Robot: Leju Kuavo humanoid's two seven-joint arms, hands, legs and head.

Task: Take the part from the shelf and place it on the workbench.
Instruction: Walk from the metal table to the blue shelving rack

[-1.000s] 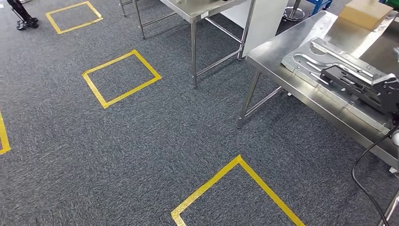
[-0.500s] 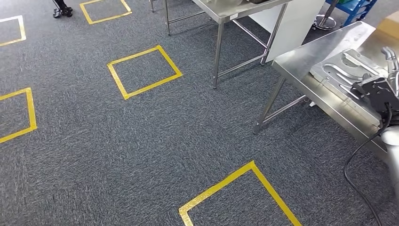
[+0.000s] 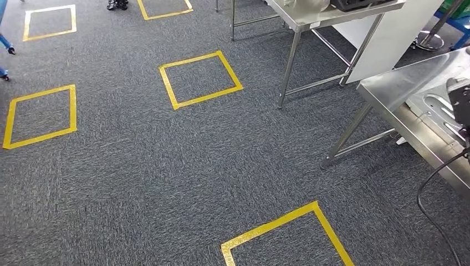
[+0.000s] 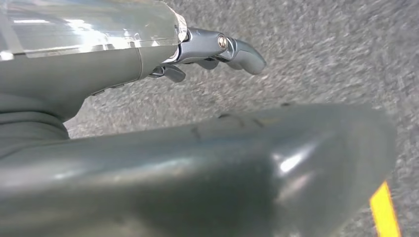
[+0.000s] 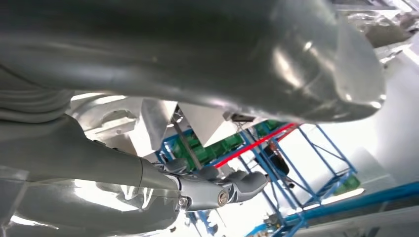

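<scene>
Item: sheet-metal part (image 3: 440,108), lying on the steel counter (image 3: 402,88) near its right-hand edge of our view. Change: our whole view has swung since a second ago; counter and part slid toward the frame edge, so we judge placement done. Left hand (image 4: 217,49): fingers apart, holding nothing. Right hand (image 5: 222,187): likewise. Writing: none legible.

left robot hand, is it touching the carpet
Apart. In the left wrist view the left robot hand hangs with its fingers curled loosely, holding nothing, and the grey carpet lies blurred well beyond them.
</scene>
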